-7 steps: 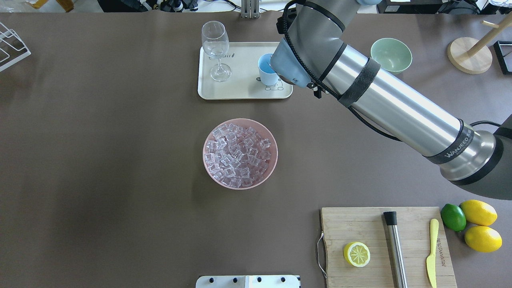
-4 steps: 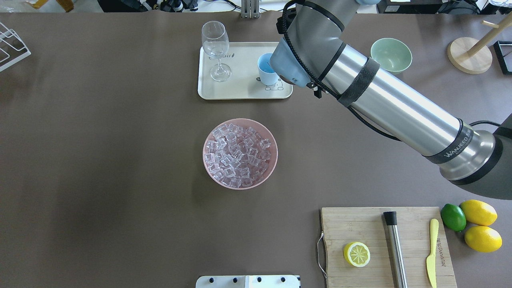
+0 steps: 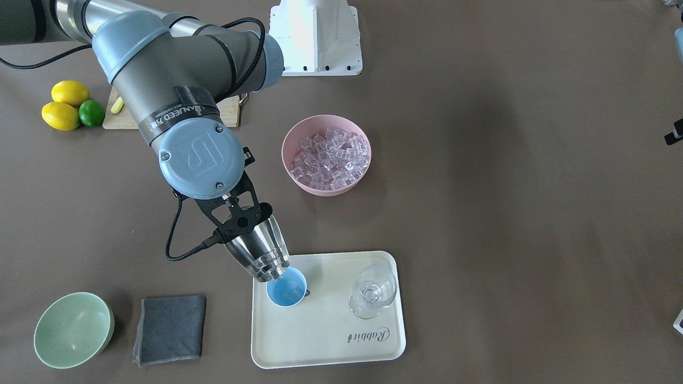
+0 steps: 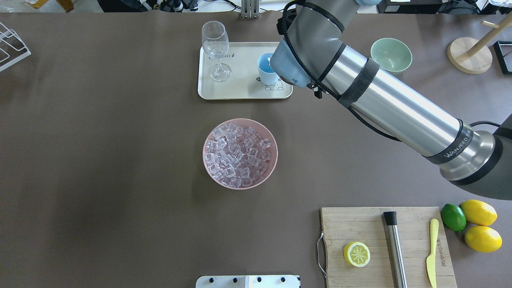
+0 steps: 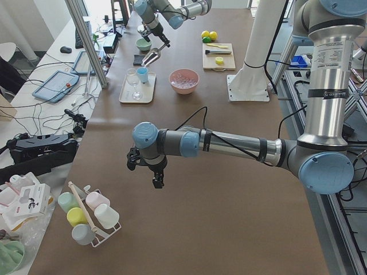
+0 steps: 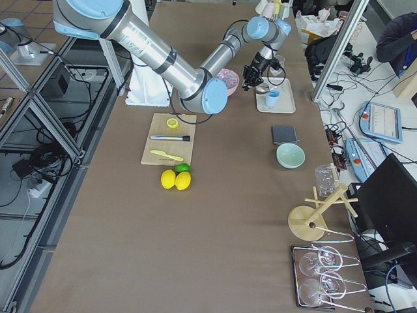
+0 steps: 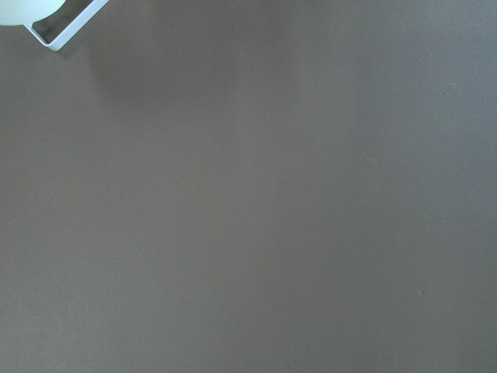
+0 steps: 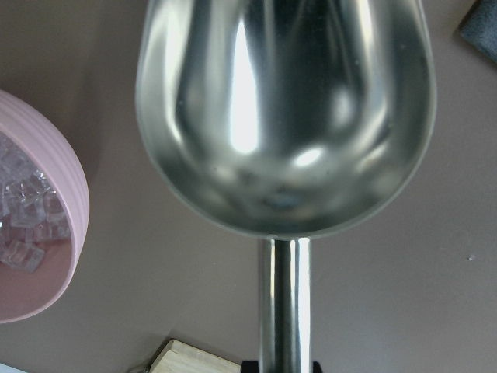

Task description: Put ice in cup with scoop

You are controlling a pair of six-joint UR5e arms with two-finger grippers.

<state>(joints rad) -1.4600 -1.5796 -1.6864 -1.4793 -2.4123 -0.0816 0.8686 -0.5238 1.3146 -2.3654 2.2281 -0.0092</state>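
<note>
Right tool [image 3: 241, 220] is clamped on the scoop [image 3: 260, 249] handle. The scoop is tilted mouth-down, its lip just over the cup [image 3: 286, 288] rim at the cup's 11 o'clock in the front-facing view. The cup stands upright on the cream tray [image 3: 331, 346], at the tray's 10 o'clock corner, with a wine glass [image 3: 373, 292] at the cup's 3 o'clock. Ice [image 3: 331, 157] is mostly in the pink bowl [image 3: 286, 149] on the counter [image 3: 480, 213], 12 o'clock of the tray; a few cubes sit at the scoop mouth. Left tool [image 5: 156, 179] hangs over bare counter, well apart; cannot tell how far open.

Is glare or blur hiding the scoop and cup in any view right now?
Front-facing view: sharp, the scoop tipped over the cup. Right wrist view: scoop fills the frame, streaked with bright glare; cup unseen. Overhead view: arm blocks the scoop.
</note>
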